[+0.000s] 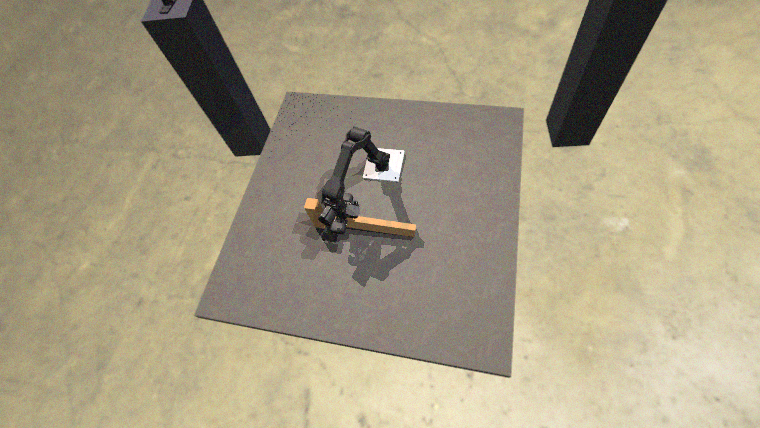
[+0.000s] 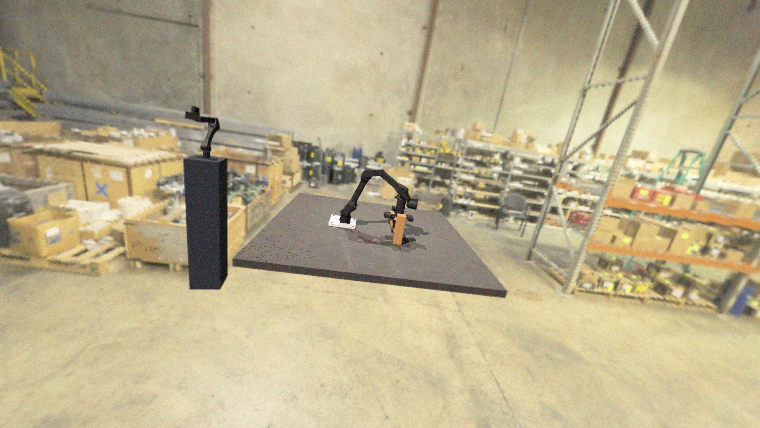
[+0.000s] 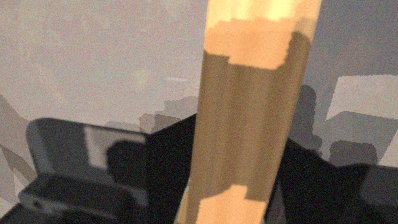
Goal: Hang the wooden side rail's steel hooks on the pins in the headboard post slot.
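The wooden side rail (image 1: 382,225) (image 3: 245,110) runs from under the gripper to the right in the top view, its far end low at the table. The upright wooden headboard post (image 1: 311,204) (image 2: 399,231) stands at the rail's left end, close beside the gripper. My gripper (image 3: 228,125) is shut on the rail near the post, with one dark finger on each side of the wood. The arm hides the joint between rail and post. The steel hooks, the slot and the pins cannot be seen, so whether the hooks sit on the pins cannot be told.
The arm's white base plate (image 1: 393,172) (image 2: 336,224) is bolted to the dark square table top (image 1: 452,297) (image 2: 329,260), behind the rail in the top view. Two tall dark pillars (image 1: 212,79) (image 1: 600,79) stand beyond the table's edge.
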### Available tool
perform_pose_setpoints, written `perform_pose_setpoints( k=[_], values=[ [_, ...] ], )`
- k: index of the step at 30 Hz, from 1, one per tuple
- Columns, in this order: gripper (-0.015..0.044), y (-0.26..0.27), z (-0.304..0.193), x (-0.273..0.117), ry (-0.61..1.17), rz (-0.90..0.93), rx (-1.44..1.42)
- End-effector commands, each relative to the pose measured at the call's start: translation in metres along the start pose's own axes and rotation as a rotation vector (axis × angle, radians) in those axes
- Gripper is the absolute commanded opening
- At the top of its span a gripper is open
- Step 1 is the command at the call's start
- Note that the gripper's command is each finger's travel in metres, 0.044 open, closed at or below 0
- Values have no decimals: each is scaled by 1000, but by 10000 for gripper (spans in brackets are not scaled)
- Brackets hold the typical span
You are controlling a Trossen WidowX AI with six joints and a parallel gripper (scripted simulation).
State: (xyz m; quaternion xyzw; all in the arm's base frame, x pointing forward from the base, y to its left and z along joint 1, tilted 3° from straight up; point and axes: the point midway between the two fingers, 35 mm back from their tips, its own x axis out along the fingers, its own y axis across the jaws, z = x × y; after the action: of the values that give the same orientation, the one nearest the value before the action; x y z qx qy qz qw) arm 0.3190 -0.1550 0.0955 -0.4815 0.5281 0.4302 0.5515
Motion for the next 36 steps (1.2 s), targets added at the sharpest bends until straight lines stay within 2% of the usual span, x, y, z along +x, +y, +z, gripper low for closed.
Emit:
perform_pose_setpoints(
  k=[1,36],
  values=[
    [0,-2,-1,0,4,-7,3],
    [0,-2,-1,6,4,-6,3]
  ],
)
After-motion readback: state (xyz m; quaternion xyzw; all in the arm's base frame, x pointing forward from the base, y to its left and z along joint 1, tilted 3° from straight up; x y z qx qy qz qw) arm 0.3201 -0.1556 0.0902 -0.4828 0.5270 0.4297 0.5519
